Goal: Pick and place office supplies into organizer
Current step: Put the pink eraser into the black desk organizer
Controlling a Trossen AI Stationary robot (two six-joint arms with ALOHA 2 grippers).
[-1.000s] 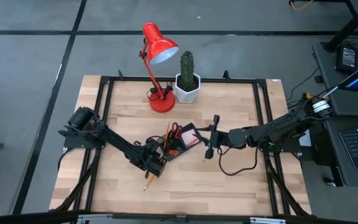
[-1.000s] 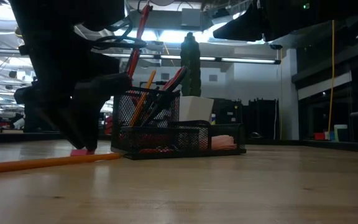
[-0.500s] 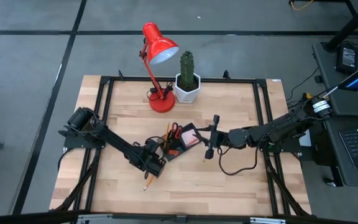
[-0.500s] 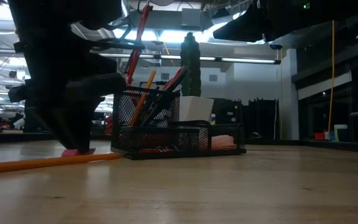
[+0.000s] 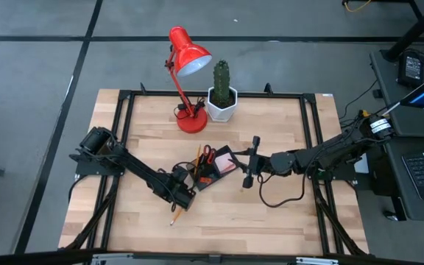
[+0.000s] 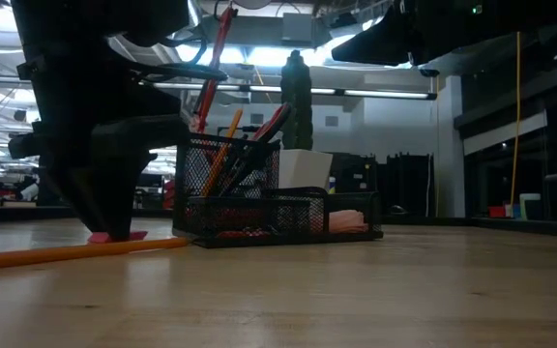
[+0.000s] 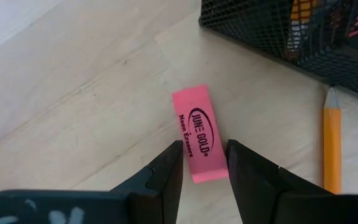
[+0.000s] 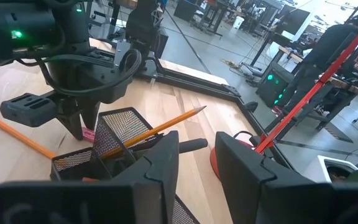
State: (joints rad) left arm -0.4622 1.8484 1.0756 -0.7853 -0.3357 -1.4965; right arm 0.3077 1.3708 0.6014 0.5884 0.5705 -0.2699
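Note:
A pink eraser (image 7: 194, 124) lies flat on the wood table beside the black mesh organizer (image 5: 213, 171). My left gripper (image 7: 204, 152) points down at it, open, with one finger on each side of the eraser's near end. An orange pencil (image 7: 332, 146) lies on the table next to it. In the organizer stand red-handled scissors (image 5: 207, 153) and another pencil (image 6: 222, 150), and a pink sticky pad (image 5: 227, 163) lies in its tray. My right gripper (image 5: 249, 171) hangs open above the table, right of the organizer. My left gripper comes from above, its fingertips (image 7: 174, 155) standing across the short end (image 7: 205, 169) of the eraser, which lies flat on the table. The gap matches the eraser's width; whether the fingers touch its sides, I cannot tell.
A red desk lamp (image 5: 188, 59) and a cactus in a white pot (image 5: 221, 96) stand at the far edge behind the organizer. A black frame (image 5: 120, 147) borders the table. Bare wood lies toward the near edge. People (image 8: 337, 43) show in the room beyond.
My left gripper has shifted a little toward the table's left while staying low over the eraser. More of the eraser now shows beside the fingers in the low view. The eraser itself has stayed flat where it was.

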